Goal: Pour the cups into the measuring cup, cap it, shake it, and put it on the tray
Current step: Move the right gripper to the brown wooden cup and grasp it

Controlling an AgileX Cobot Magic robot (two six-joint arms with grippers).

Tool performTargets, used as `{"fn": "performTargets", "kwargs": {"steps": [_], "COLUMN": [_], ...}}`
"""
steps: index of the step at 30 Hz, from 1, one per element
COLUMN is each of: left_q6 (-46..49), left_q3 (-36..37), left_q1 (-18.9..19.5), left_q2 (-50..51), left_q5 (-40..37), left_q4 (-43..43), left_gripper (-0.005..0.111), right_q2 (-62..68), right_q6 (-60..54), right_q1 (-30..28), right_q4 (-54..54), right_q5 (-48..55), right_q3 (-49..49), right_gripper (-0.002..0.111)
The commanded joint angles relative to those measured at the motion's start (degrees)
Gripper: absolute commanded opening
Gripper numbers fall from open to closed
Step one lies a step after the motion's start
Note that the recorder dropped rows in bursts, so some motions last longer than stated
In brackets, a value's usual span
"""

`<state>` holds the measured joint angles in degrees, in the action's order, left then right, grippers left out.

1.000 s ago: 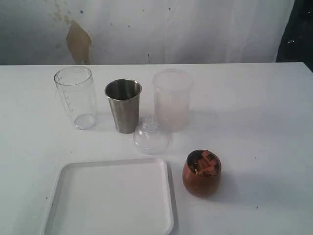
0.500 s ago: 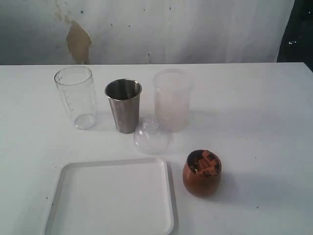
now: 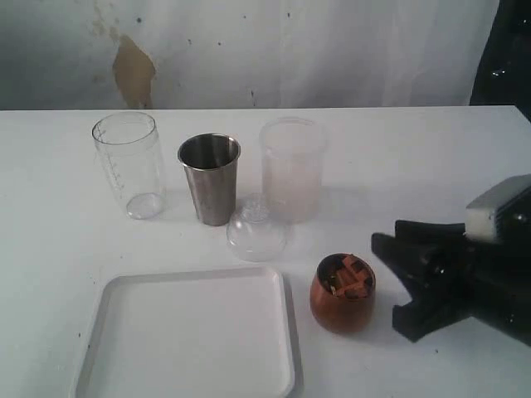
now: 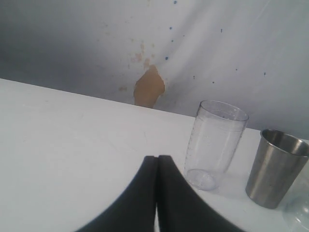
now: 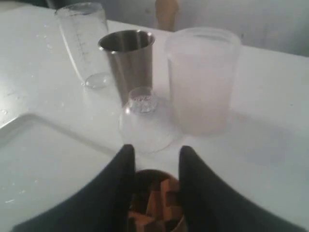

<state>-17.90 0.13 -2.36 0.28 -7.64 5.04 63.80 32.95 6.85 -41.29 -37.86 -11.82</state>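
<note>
The clear measuring cup (image 3: 129,166) stands at the back left, with the steel tumbler (image 3: 210,178) just right of it. The squat wooden cup (image 3: 343,292), holding brown pieces, stands right of the white tray (image 3: 191,336). My right gripper (image 3: 387,284) is open just right of the wooden cup, fingertips well above it and not closed on it. In the right wrist view the wooden cup (image 5: 154,200) shows between the spread fingers of the right gripper (image 5: 155,152). My left gripper (image 4: 157,157) is shut on nothing, left of the measuring cup (image 4: 215,142) and steel tumbler (image 4: 275,166).
A cloudy frosted container (image 3: 292,170) stands right of the steel tumbler. A clear domed lid (image 3: 255,232) lies in front of it, between the tumbler and the wooden cup. Bare white table spreads to the right and back.
My right gripper has come into the exterior view from the right edge, jaws apart, up beside the wooden cup. The cups, lid and tray have not moved.
</note>
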Motion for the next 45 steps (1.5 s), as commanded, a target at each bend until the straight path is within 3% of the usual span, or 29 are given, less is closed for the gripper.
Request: {"fn": "performTargets", "kwargs": {"steps": [1, 3, 7, 12, 23, 45], "left_q6": [-0.02, -0.02, -0.02, -0.02, -0.02, -0.02], "left_q3": [-0.13, -0.13, -0.13, -0.13, -0.13, -0.13], "left_q1": [-0.05, -0.05, -0.05, -0.05, -0.05, -0.05], "left_q2": [-0.28, -0.28, -0.28, -0.28, -0.28, -0.28], "left_q5": [0.52, 0.52, 0.52, 0.52, 0.52, 0.52], "left_q4": [0.17, 0.17, 0.17, 0.17, 0.17, 0.17], "left_gripper": [0.0, 0.0, 0.0, 0.0, 0.0, 0.0], "right_q2": [3.9, 6.16, 10.76, 16.99, 31.98, 44.38], "right_q6": [0.69, 0.69, -0.01, -6.97, -23.78, -23.61], "right_q1": [0.07, 0.07, 0.07, 0.07, 0.07, 0.07], "right_q4": [-3.01, -4.09, -4.98, -2.96, 8.36, 8.22], "right_q5": [-7.13, -10.73, -11.81, -13.37, -27.76, -31.85], "right_q3": [1.68, 1.96, 1.96, 1.96, 1.96, -2.23], "right_gripper": [0.069, 0.086, 0.097, 0.097, 0.097, 0.097]}}
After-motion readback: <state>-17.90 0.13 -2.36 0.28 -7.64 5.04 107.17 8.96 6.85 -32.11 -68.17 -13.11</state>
